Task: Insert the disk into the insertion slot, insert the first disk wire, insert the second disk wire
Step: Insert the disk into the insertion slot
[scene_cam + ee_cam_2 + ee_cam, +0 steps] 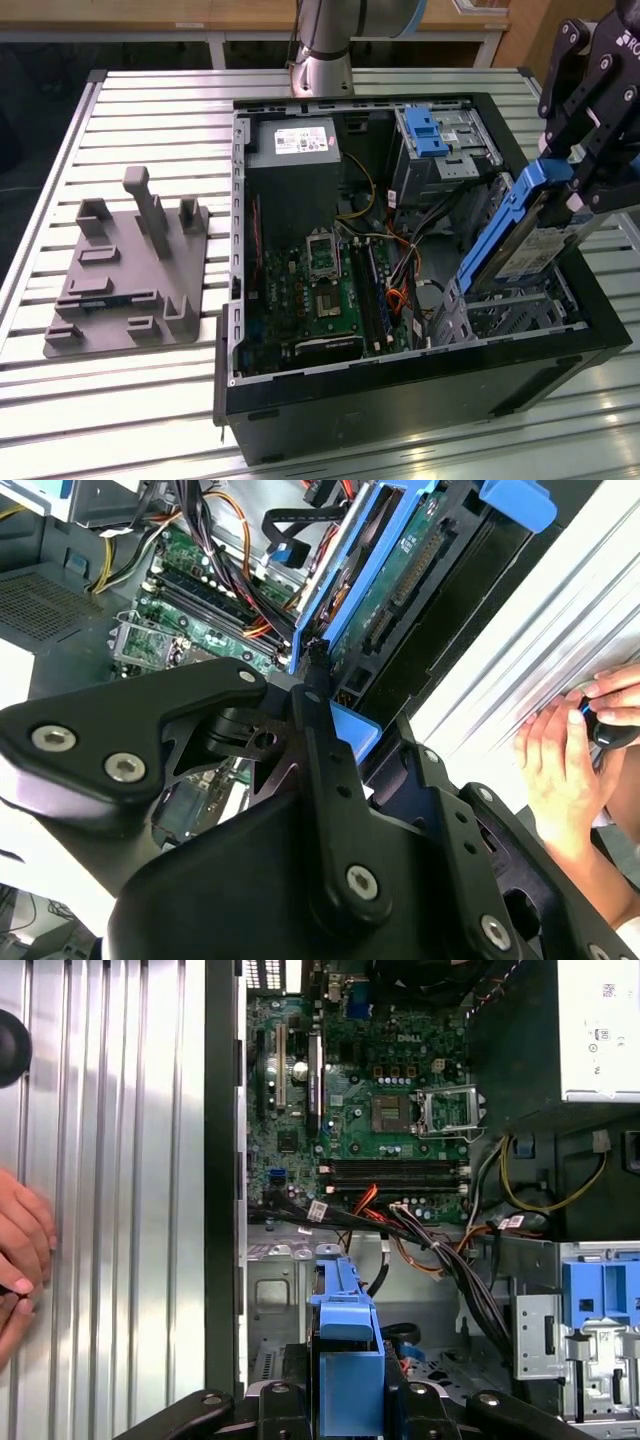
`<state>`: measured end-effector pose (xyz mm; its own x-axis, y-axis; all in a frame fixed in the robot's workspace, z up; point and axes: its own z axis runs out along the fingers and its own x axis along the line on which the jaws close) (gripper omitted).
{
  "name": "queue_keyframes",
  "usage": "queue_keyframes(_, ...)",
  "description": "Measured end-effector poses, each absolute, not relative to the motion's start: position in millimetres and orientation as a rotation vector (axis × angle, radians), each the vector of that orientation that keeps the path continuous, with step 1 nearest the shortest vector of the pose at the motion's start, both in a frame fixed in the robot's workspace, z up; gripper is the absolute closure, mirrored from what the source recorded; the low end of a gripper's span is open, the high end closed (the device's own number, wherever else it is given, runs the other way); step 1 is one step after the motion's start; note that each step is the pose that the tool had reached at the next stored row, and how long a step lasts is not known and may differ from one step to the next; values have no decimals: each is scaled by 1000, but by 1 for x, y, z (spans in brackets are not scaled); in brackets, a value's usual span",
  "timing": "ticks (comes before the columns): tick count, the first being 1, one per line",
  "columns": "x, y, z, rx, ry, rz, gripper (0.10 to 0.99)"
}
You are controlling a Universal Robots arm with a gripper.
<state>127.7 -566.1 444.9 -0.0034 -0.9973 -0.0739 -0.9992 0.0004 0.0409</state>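
The disk (520,235), silver with a bright blue frame, hangs tilted over the open computer case at the exterior view's right. My gripper (578,188) is shut on its upper end. The disk's lower end dips toward the insertion slot (515,308), a small silver-grey cage in the case's near right corner. In the second wrist view the disk (390,590) shows its connector edge beyond the black fingers (318,695). The first wrist view shows the blue frame (345,1355) clamped in the gripper (345,1405), with the cage (280,1295) beyond it. Loose black and orange cables (400,1230) lie beside the cage.
The case holds a green motherboard (320,290), a power supply (295,150) and a larger grey bay with a blue latch (430,130). A grey fixture plate (130,265) lies on the slatted table at the exterior view's left. A person's hand (565,750) rests just outside the case wall.
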Motion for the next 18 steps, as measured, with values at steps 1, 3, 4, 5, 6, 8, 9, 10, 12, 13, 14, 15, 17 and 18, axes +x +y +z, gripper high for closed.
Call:
queue_keyframes(1, 128, -566, 445, -2201, 2205, 126, 722)
queue_keyframes(3, 128, -567, 444, -2201, 2205, 126, 722)
queue_keyframes(4, 128, -567, 444, -2201, 2205, 126, 722)
queue_keyframes(5, 128, -567, 443, -2202, 2205, 126, 722)
queue_keyframes(6, 128, -567, 443, -2202, 2205, 126, 722)
queue_keyframes(8, 128, -567, 442, -2202, 2206, 125, 722)
queue_keyframes(9, 128, -567, 441, -2202, 2206, 125, 722)
queue_keyframes(10, 128, -567, 440, -2202, 2206, 125, 722)
queue_keyframes(12, 128, -567, 438, -2202, 2206, 125, 722)
queue_keyframes(13, 128, -567, 437, -2202, 2206, 125, 722)
queue_keyframes(14, 128, -567, 435, -2202, 2206, 125, 722)
queue_keyframes(15, 128, -567, 434, -2202, 2206, 125, 722)
queue_keyframes(17, 128, -567, 431, -2202, 2206, 125, 722)
queue_keyframes(18, 128, -567, 429, -2202, 2206, 125, 722)
